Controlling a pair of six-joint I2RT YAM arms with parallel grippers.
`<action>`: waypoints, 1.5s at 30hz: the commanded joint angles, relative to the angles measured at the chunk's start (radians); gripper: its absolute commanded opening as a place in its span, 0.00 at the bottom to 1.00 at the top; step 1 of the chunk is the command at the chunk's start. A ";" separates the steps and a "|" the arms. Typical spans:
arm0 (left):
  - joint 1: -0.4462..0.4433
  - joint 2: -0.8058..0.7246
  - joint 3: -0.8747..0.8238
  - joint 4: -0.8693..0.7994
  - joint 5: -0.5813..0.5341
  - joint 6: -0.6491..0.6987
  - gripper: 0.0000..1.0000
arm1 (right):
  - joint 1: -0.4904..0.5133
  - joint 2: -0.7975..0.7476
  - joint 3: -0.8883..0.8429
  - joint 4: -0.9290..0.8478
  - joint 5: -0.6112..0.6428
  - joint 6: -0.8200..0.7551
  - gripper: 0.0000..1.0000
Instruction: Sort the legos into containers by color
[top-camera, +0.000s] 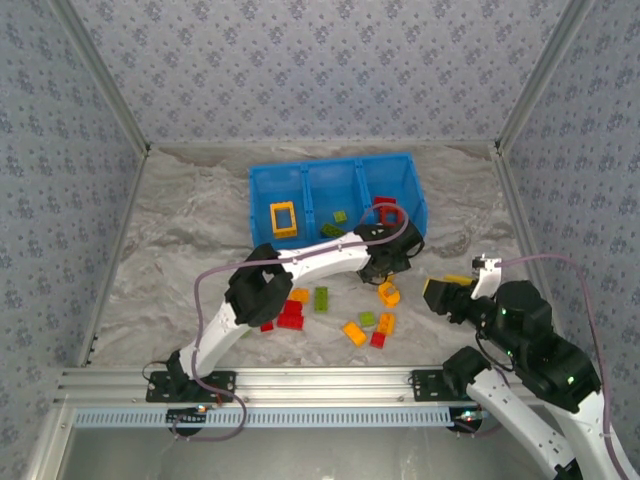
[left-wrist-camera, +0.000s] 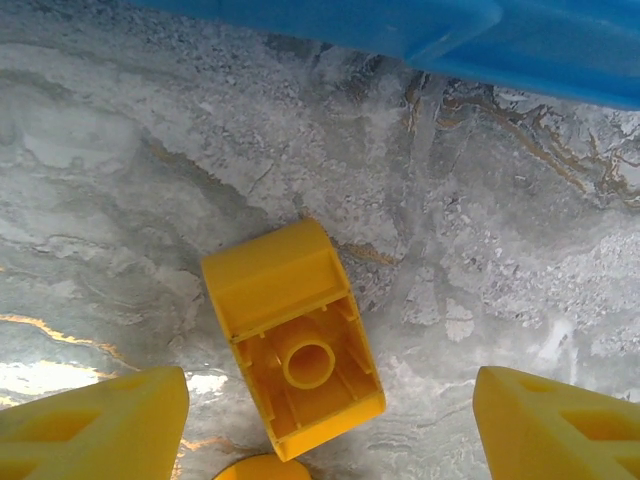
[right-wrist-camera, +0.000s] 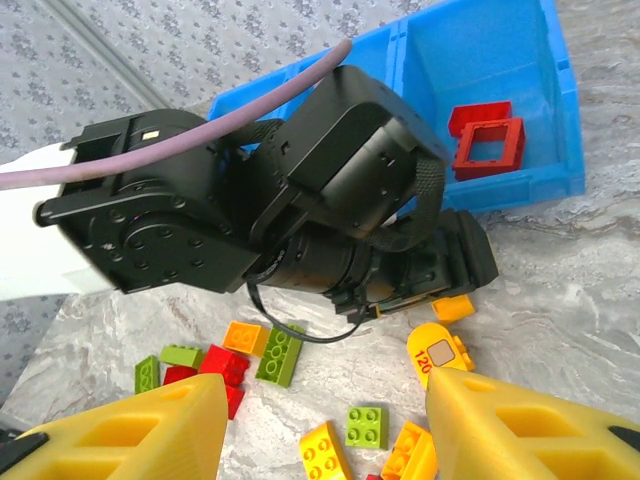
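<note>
The glossy yellow lego (left-wrist-camera: 295, 340) lies on the marbled desk (left-wrist-camera: 520, 250) near the blue bin (left-wrist-camera: 540, 45). Its hollow, tubed underside faces the wrist camera, and its long axis runs from the rounded end back toward that camera. The left fingers (left-wrist-camera: 95, 425) are spread wide either side of it without touching, and the right fingers (right-wrist-camera: 130, 430) are wide too, holding nothing.

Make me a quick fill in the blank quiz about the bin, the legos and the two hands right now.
1. The red frames lie in the bin's ____ compartment.
2. The middle compartment holds ____ legos.
3. The left hand and the right hand are both ____.

Missing words: right; green; open.
</note>
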 joint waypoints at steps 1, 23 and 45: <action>0.010 0.036 0.033 -0.054 -0.013 -0.029 0.71 | 0.007 0.002 -0.007 -0.003 -0.031 -0.009 0.58; -0.048 -0.180 -0.056 -0.130 -0.223 0.027 0.16 | 0.007 0.047 -0.007 0.042 -0.125 -0.084 0.58; 0.461 -0.715 -0.715 0.186 0.035 0.508 0.18 | 0.646 0.655 -0.035 0.634 0.228 -0.200 0.58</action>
